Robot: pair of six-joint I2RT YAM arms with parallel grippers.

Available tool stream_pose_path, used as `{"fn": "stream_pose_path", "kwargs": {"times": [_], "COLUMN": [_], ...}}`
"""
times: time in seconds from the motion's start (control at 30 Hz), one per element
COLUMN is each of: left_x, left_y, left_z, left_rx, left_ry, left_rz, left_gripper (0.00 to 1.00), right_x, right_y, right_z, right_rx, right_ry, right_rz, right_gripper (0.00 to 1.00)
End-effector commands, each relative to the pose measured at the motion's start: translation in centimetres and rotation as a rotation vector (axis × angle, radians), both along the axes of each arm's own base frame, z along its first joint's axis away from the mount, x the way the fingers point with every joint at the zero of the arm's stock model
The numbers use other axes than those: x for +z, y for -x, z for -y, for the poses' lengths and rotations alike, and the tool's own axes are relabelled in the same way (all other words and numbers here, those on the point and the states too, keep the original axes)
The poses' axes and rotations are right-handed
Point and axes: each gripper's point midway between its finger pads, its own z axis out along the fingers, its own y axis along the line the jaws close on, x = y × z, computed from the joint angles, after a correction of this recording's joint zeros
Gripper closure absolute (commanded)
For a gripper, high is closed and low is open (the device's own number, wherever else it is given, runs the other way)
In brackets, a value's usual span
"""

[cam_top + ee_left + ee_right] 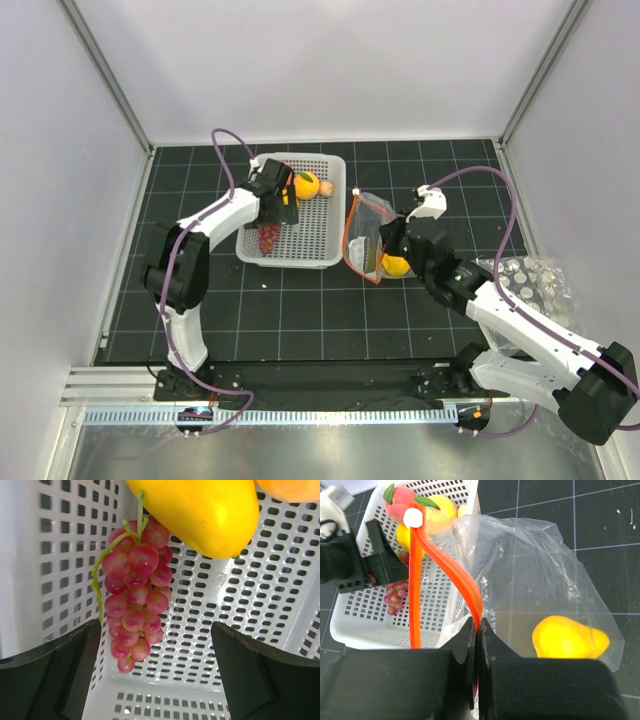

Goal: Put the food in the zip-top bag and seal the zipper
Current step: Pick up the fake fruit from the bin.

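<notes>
The clear zip-top bag (365,235) lies right of the white basket (315,255), its mouth held open. My right gripper (478,625) is shut on the red-orange zipper (451,566) along one lip of the bag (535,575). A yellow pear (570,637) lies inside the bag. My left gripper (156,650) hangs open over the basket floor, the dark red grapes (135,600) just ahead of it and close to its left finger. A yellow fruit (200,510) lies beyond the grapes. A pink-red peach (397,507) and yellow-orange pieces (306,185) sit at the basket's far end.
A clear plastic sheet with white dots (525,285) lies at the right, beside my right arm. The basket walls (30,570) close in on my left gripper. A white slider (412,517) sits at the zipper's far end. Grey walls ring the black gridded table.
</notes>
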Motion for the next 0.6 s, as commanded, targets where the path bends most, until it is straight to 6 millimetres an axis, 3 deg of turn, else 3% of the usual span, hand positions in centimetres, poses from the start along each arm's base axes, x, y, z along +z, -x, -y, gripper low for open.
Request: {"fn": "stream_pose_path", "kwargs": {"times": [0.0, 0.1, 0.33, 0.43, 0.47, 0.57], "left_x": [-1.7, -3.2, -4.2, -4.2, -3.8, -2.3], "left_y": [-0.7, -0.9, -0.6, -0.5, -0.4, -0.4], "left_z": [0.9, 0.7, 1.5, 3.6, 4.1, 4.7], "left_rx": [0.004, 0.016, 0.024, -0.016, -0.027, -0.053], "left_ry": [0.019, -0.002, 0.058, 0.162, 0.192, 0.215], "left_rz": [-0.030, -0.068, -0.074, -0.079, -0.080, -0.047], "left_gripper": [0.06, 0.07, 0.19, 0.37, 0.48, 0.61], "right_x": [2.1, 2.1, 2.1, 2.1, 2.0, 1.9], "right_y": [-0.4, -0.5, -0.4, -0.4, -0.4, -0.5], "right_z": [-0.3, -0.3, -0.3, -0.3, -0.3, -0.3], "right_rx": [-0.003, -0.003, -0.004, -0.004, -0.002, -0.004], "right_ry": [-0.044, -0.042, -0.046, -0.047, -0.044, -0.042], "right_rz": [0.052, 0.051, 0.052, 0.053, 0.049, 0.047], "right_gripper": [0.99, 0.99, 0.99, 0.99, 0.99, 0.99]}}
